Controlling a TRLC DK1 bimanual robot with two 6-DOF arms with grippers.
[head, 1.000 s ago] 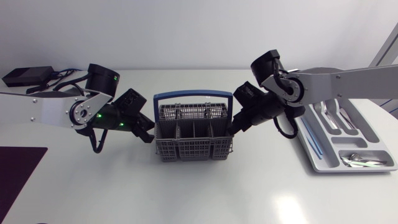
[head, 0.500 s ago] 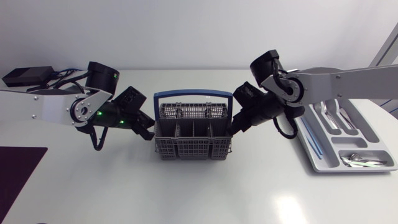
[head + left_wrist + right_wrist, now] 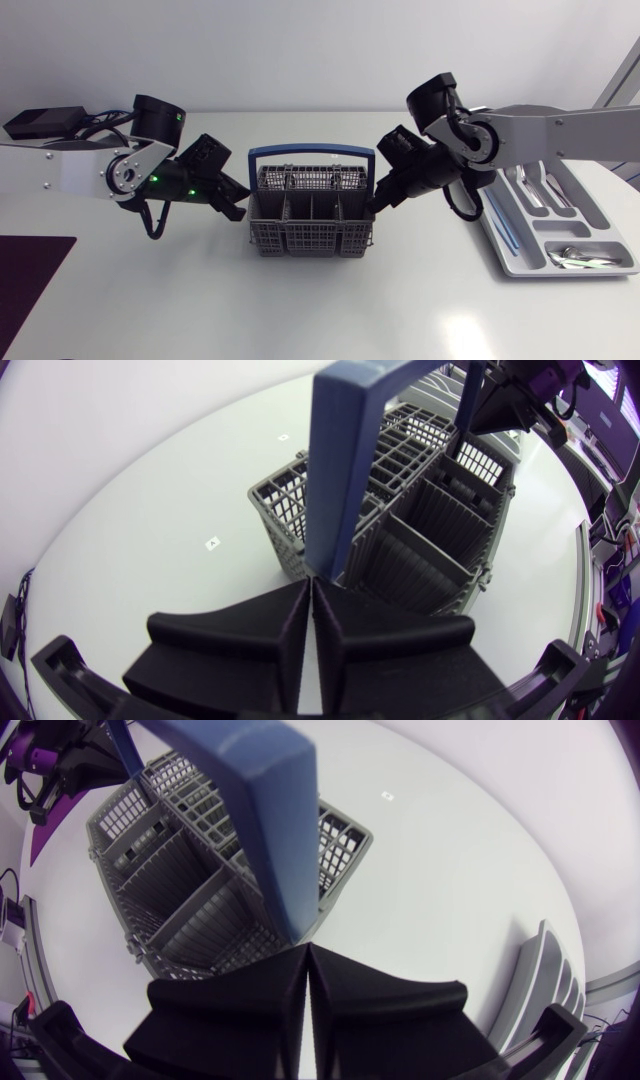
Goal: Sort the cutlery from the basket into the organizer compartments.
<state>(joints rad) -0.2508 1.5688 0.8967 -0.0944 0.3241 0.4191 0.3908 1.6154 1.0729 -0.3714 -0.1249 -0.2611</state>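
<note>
Grey basket point(image 3: 310, 241) upright, long axis left-right (blue handle point(image 3: 311, 152) along it)

Bright, even light from above. A soft glare patch lies on the table point(image 3: 455, 328); shadows under the basket point(image 3: 310, 240) are faint. Wrist views curve the table's edge.

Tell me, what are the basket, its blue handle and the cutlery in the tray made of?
The basket looks like matte grey moulded plastic, judging by its thin grid walls. Its handle seems smooth blue plastic with a dull sheen. The cutlery in the tray is probably polished metal: it glints brightly.
</note>
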